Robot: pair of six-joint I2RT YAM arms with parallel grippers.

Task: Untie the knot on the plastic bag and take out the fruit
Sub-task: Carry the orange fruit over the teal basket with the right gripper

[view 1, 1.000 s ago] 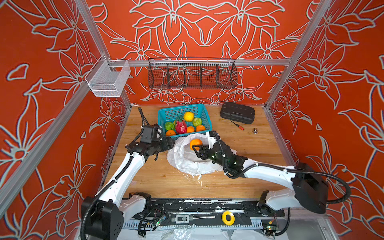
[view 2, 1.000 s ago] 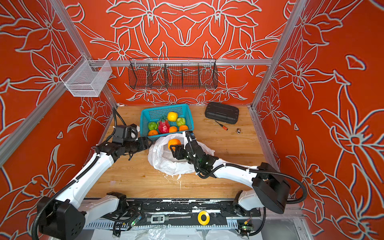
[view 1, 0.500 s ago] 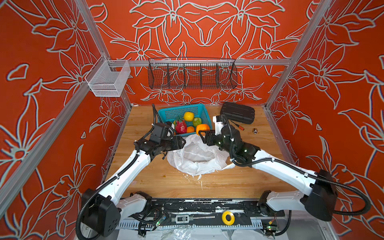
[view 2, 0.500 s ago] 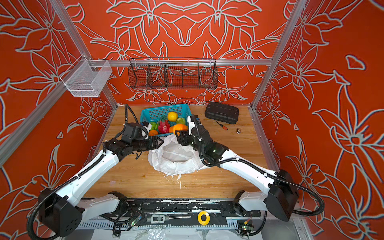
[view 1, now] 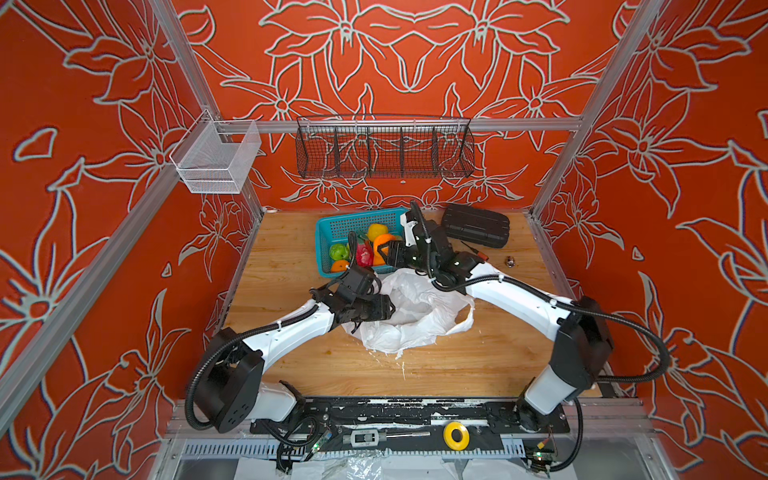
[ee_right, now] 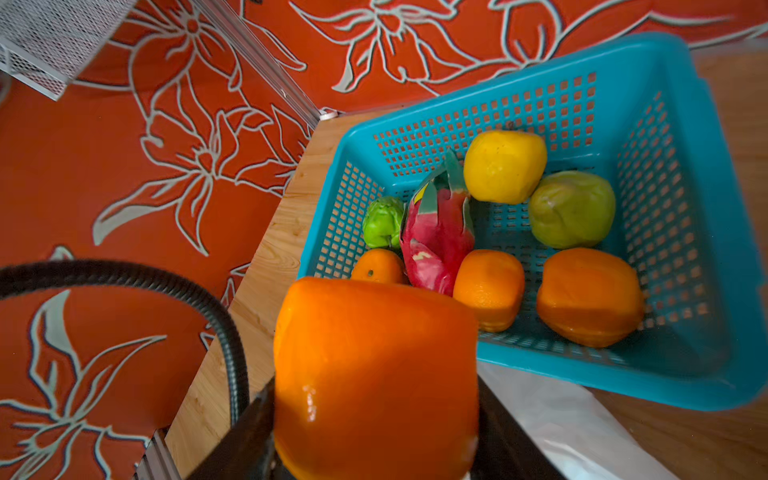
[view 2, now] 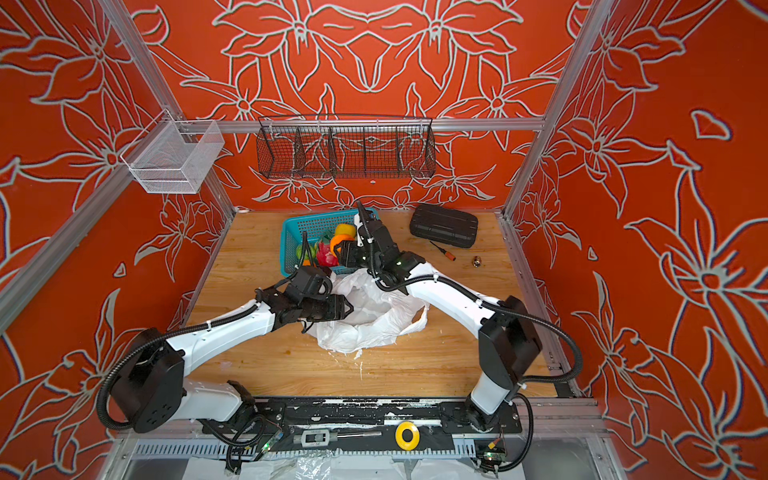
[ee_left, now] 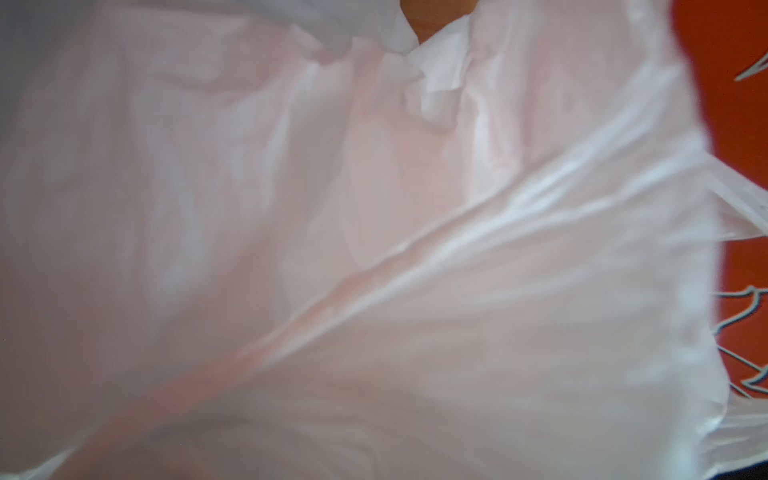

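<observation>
The left end effector [view 1: 387, 309] is at the left side of the plastic bag [view 1: 415, 320], right at its rim. I cannot tell if its fingers are spread or pinching. The left wrist view shows mostly white crinkly plastic [ee_left: 374, 249], very close.

The bag lies in the middle of the worktop [view 1: 291, 249]. It is limp and its mouth is open.

Behind the bag, by the back edge of the worktop, stands a teal basket [view 1: 324, 245]. The fruit is in it: a yellow one [ee_right: 505, 166], two green ones [ee_right: 571, 210], a pink dragon fruit [ee_right: 436, 245] and three oranges [ee_right: 590, 297].

The right end effector [view 1: 385, 251] reaches over the bag to the basket. It is pinching an orange [ee_right: 374, 374]. In the right wrist view a dark finger [ee_right: 249, 428] presses on each side of it. The orange is held up at the basket's near side.

Farther right, near the back right corner, lies a black case [view 1: 476, 224]. Just in front of it are a small screwdriver [view 2: 442, 250] and a tiny metal thing [view 1: 508, 261].
</observation>
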